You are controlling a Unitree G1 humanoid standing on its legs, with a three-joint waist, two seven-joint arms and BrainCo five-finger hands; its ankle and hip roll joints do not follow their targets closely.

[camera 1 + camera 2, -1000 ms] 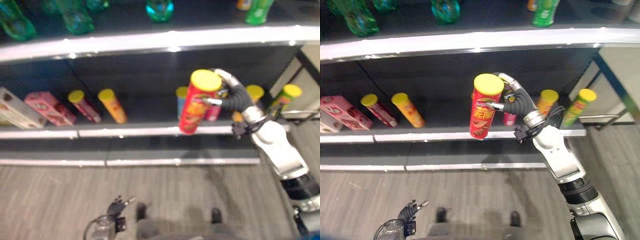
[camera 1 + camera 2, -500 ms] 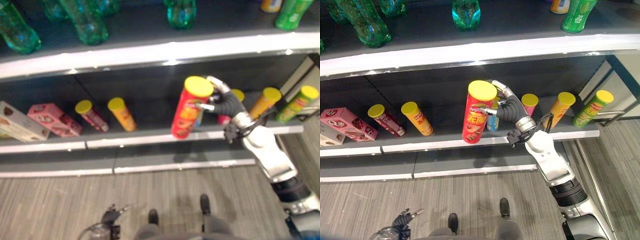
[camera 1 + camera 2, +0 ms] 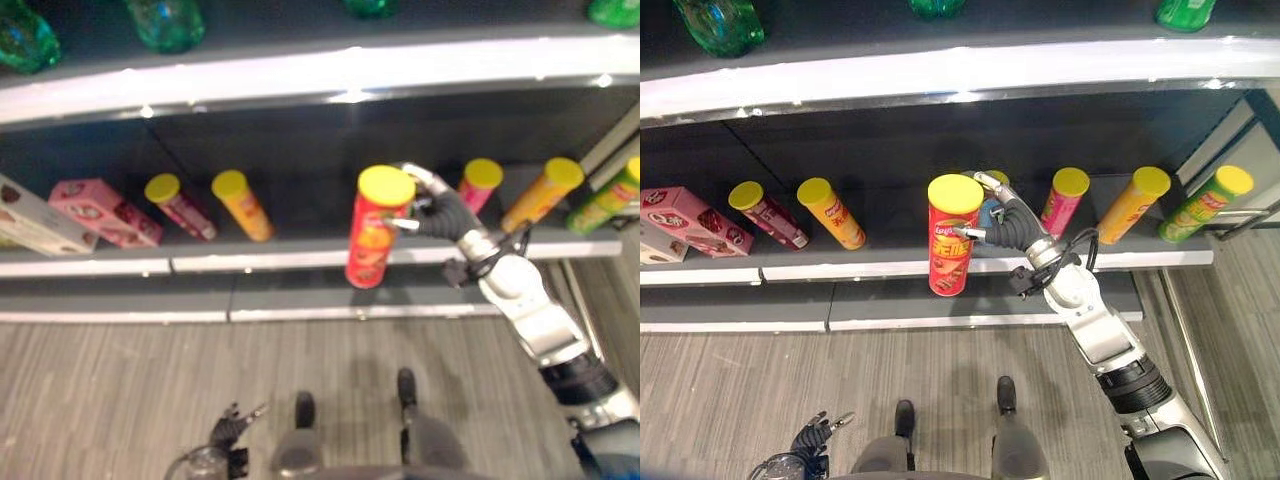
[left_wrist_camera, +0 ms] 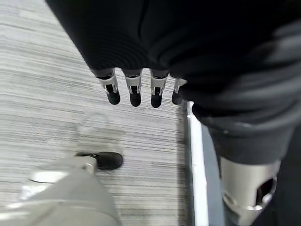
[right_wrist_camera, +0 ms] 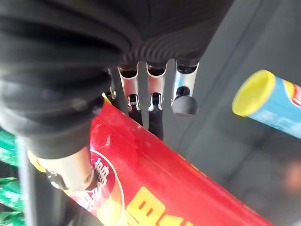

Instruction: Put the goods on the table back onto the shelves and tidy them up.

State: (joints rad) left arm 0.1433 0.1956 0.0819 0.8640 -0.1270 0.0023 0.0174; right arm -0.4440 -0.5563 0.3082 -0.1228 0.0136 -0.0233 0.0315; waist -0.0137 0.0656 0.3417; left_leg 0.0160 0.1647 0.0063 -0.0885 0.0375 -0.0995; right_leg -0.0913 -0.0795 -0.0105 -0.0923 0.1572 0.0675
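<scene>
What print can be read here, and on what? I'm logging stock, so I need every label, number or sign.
Red chip can in the right hand: white and yellow print, too blurred to read, and cut off in the right wrist view.
Pink box: print too blurred.
Orange can and its neighbours: too small.
Nothing is legible.

Red can with yellow lettering, pink box with print, none of it legible
</scene>
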